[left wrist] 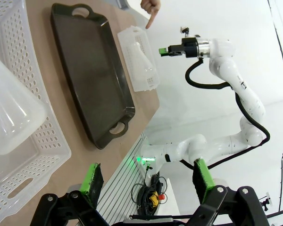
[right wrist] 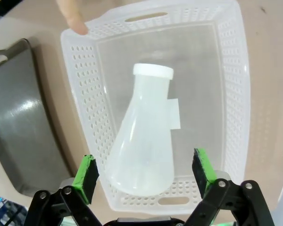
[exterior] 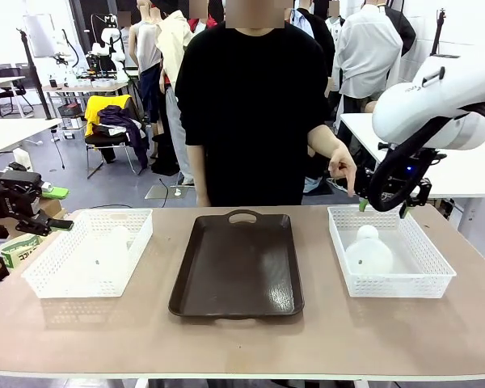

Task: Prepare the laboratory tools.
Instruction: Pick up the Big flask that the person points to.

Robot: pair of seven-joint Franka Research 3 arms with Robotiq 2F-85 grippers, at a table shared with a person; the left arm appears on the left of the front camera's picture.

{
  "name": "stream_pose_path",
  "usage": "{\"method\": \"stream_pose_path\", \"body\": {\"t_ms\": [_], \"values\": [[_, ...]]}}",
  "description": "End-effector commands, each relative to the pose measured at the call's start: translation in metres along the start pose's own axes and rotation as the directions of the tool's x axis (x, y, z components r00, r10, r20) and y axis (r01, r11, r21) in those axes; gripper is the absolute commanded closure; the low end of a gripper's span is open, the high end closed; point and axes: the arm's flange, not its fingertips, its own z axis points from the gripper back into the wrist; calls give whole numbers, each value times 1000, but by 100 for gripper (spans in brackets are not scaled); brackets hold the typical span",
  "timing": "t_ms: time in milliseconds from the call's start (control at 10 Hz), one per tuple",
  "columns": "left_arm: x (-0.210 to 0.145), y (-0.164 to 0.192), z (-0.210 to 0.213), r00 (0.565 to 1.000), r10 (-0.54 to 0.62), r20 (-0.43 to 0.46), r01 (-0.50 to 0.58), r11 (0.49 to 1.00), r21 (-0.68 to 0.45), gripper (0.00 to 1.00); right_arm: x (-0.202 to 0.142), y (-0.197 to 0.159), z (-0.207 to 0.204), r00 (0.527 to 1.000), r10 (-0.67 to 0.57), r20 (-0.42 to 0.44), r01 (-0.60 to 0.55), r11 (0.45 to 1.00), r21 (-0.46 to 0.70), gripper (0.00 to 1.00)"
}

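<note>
A translucent whitish flask (exterior: 368, 252) sits in the white lattice basket (exterior: 436, 271) on the table's right side. It appears to lie on its side, with its capped neck toward the person. In the right wrist view the flask (right wrist: 144, 136) shows from above, with a small pale label on its side. Its wide base is near the basket's (right wrist: 233, 94) near wall.

A second flask (exterior: 109, 250) rests in the matching left basket (exterior: 44, 279); whether it stands or lies cannot be told. In the left wrist view its broad cone (left wrist: 9, 113) is close to the camera.

The right gripper (exterior: 382, 208) hangs above the far end of the right basket. Its green-padded jaws are spread wide and grasp nothing, clear of the flask below (right wrist: 144, 165). The left gripper (exterior: 40, 218) waits beyond the table's left edge, level with the left basket. It is likewise spread wide and empty (left wrist: 147, 174).

The person's hand (exterior: 339, 166) holds nothing. The index finger is extended downward at the far left corner of the right basket, with the other fingers curled in.

Between the baskets lies a dark brown tray (exterior: 238, 263) with handles.
</note>
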Motion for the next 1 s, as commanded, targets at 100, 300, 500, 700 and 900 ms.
{"method": "stream_pose_path", "body": {"t_ms": [100, 300, 500, 700, 900], "values": [[-1, 0, 2, 1000, -4, -9, 4, 1000, 6, 0, -5, -6, 0, 1000, -15, -4, 14, 1000, -10, 0], [-1, 0, 2, 1000, -4, -9, 4, 1000, 6, 0, -5, -6, 0, 1000, -15, -4, 14, 1000, -10, 0], [-1, 0, 2, 1000, -4, -9, 4, 1000, 6, 0, 0, -7, -1, 1000, -12, -3, 12, 1000, -3, 0], [-1, 0, 2, 1000, -4, -9, 4, 1000, 6, 0, -2, 10, 1, 988, -143, 58, 150, 979, -138, 0], [-1, 0, 2, 1000, -4, -9, 4, 1000, 6, 0, -3, 23, -8, 969, -237, 66, 246, 944, -219, 0]]}}
